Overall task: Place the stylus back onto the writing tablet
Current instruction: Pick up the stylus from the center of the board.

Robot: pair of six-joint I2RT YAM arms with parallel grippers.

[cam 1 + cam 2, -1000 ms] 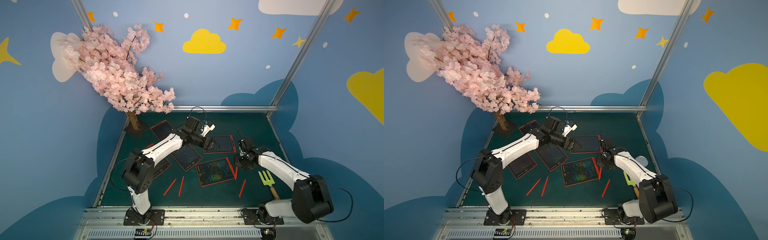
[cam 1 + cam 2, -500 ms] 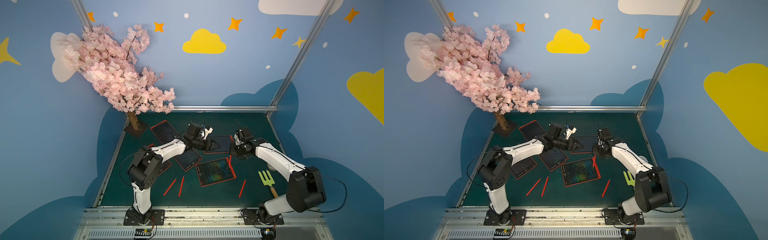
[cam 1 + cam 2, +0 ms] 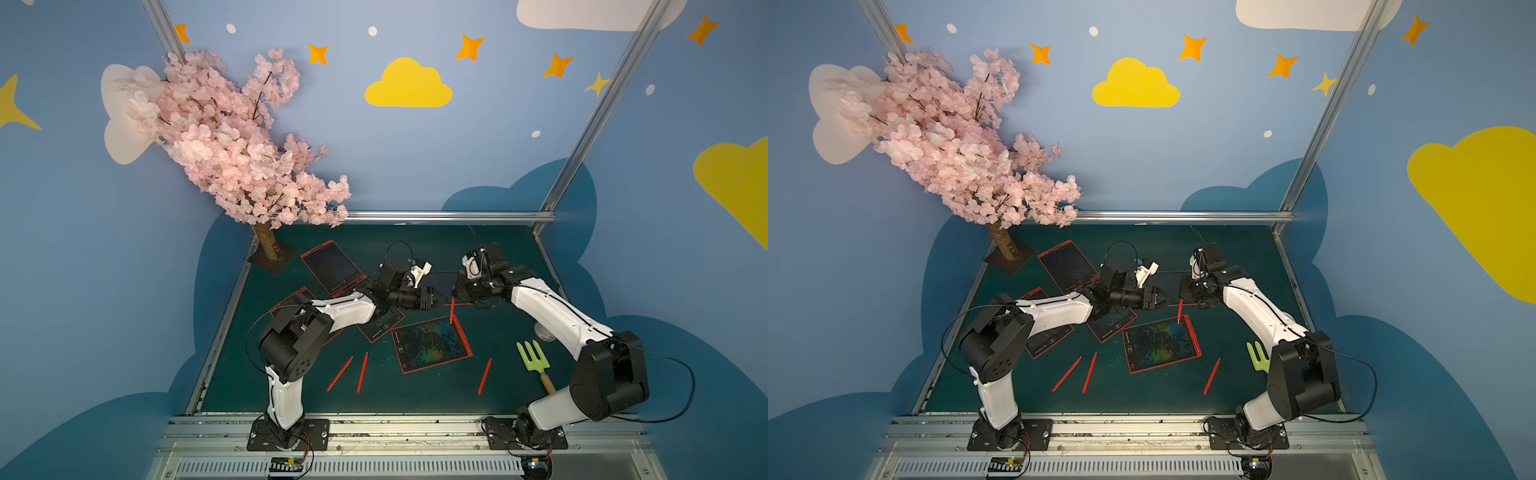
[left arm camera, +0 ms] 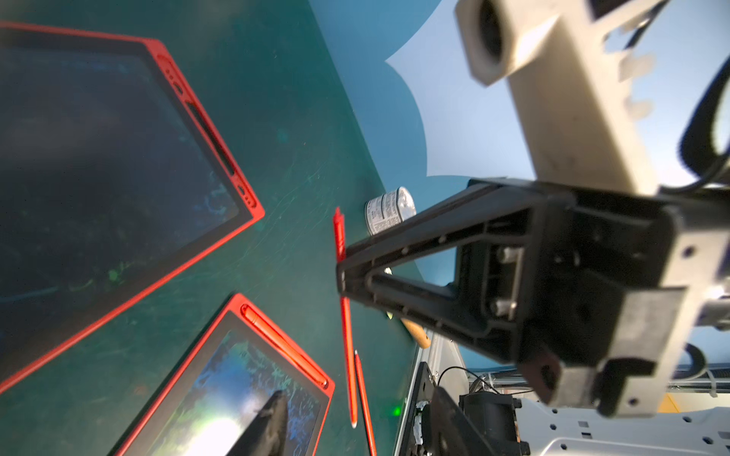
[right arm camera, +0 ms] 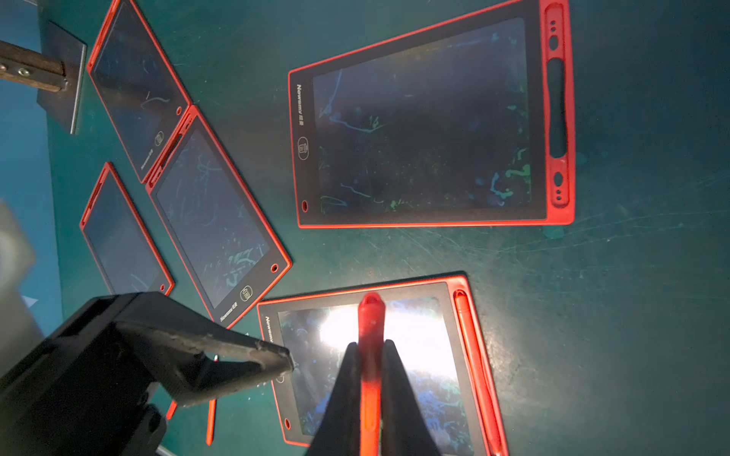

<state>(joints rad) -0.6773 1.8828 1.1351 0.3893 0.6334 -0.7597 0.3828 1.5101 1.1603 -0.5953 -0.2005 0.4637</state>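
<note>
My right gripper (image 5: 369, 349) is shut on a red stylus (image 5: 370, 316), which hangs point-down above the green table (image 3: 415, 399) in both top views (image 3: 452, 309) (image 3: 1180, 311). My left gripper (image 3: 442, 297) faces it from the left, open; in the left wrist view its dark fingers (image 4: 268, 424) stand either side of the stylus's white-tipped lower end (image 4: 349, 355). Just behind both grippers lies a red-framed writing tablet (image 5: 426, 130) with an empty pen slot (image 5: 557, 110). A nearer tablet (image 3: 430, 343) with a colourful screen carries a stylus (image 3: 463, 336) in its slot.
More red tablets lie at the left (image 3: 332, 268) (image 3: 380, 326). Three loose styluses (image 3: 338, 374) (image 3: 362, 372) (image 3: 484, 376) lie near the front. A green garden fork (image 3: 534, 359) and a small can (image 4: 389, 209) sit at the right. A blossom tree (image 3: 232, 145) stands at the back left.
The right gripper has carried the stylus up and back towards the middle. The left gripper has swung right to meet it, and its jaws have narrowed.
</note>
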